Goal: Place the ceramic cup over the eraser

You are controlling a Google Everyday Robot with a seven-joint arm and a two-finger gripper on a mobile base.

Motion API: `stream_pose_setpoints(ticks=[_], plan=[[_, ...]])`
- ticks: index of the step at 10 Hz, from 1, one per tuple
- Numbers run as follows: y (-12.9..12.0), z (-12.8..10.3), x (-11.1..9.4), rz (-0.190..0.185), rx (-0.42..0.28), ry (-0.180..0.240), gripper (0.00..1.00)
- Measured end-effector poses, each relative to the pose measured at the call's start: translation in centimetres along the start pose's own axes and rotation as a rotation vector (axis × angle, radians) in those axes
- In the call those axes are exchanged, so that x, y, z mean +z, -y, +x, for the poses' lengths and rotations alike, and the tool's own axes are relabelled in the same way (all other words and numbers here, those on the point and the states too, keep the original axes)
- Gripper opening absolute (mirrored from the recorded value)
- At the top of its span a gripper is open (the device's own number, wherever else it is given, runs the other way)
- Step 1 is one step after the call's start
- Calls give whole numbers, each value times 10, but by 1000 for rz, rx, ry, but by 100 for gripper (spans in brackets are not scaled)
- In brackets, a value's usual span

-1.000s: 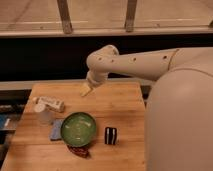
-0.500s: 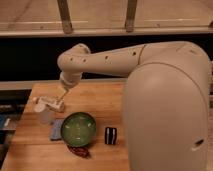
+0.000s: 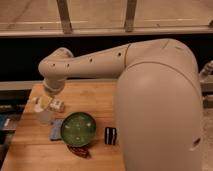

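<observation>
Standing off to the side of this rig, so here's what I've got: the robot's big cream body (image 3: 160, 105) fills the whole right side, and its arm (image 3: 90, 62) stretches out to the left over the far edge of the wooden table (image 3: 97, 102), then bends down at the wrist. The gripper (image 3: 44, 103) hangs over the table's far-left corner, right above the ceramic cup (image 3: 46, 117), though I honestly can't tell if there's contact with the rim. Can't tell how the gripper is set either, open or closed, it's just a pale yellowish blob from where I am. The cup stands upright near the left edge. Just right of the gripper lies a white labelled tube (image 3: 57, 105). Nearer to me there's a flat blue pad (image 3: 54, 132), and a green bowl (image 3: 78, 128) sits just beside it on the right, overlapping its edge. A dark red object (image 3: 79, 150) is tucked against the bowl's near side. The eraser (image 3: 110, 135), black with white stripes, stands just right of the bowl, well apart from the cup, with the bowl in between them.
</observation>
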Motion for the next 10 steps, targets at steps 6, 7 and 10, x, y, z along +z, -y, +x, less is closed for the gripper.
stream_pose_setpoints(ticks=[6, 7, 10], plan=[[-8, -4, 9, -27, -63, -28, 80], [-14, -15, 17, -41, -87, -27, 80], [-22, -35, 40, -79, -135, -24, 80]])
